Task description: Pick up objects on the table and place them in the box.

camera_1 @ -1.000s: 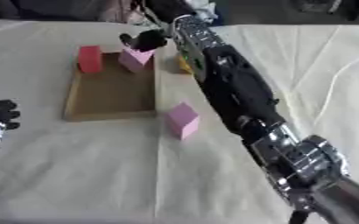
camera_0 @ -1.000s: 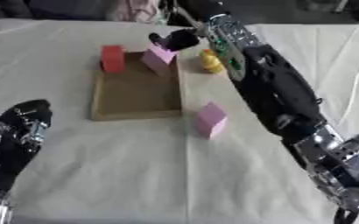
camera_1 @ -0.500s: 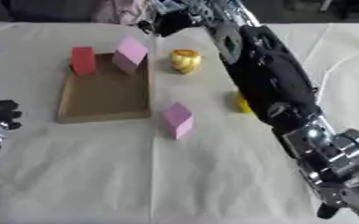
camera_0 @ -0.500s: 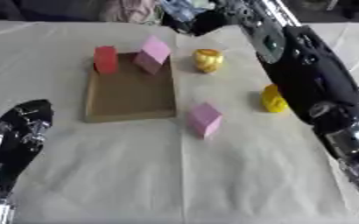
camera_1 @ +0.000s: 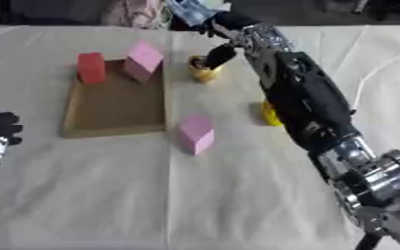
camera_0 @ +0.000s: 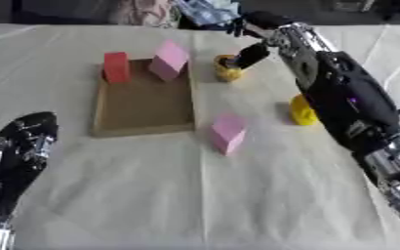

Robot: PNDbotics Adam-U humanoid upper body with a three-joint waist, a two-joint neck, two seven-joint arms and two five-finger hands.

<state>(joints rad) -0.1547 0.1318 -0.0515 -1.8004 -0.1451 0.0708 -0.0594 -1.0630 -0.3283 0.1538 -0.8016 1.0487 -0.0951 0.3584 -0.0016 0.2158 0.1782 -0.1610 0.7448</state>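
We see our right hand (camera_0: 253,52) touching a yellow object (camera_0: 228,69) just right of the box (camera_0: 144,100).

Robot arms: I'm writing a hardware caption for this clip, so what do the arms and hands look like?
The right arm is bulky, with glossy black shells and a silver metal joint near the lower edge. The right hand is black with slim dark fingers. The left hand at lower left is black with silvery metal parts between its segments. No markings or loose cables can be made out.
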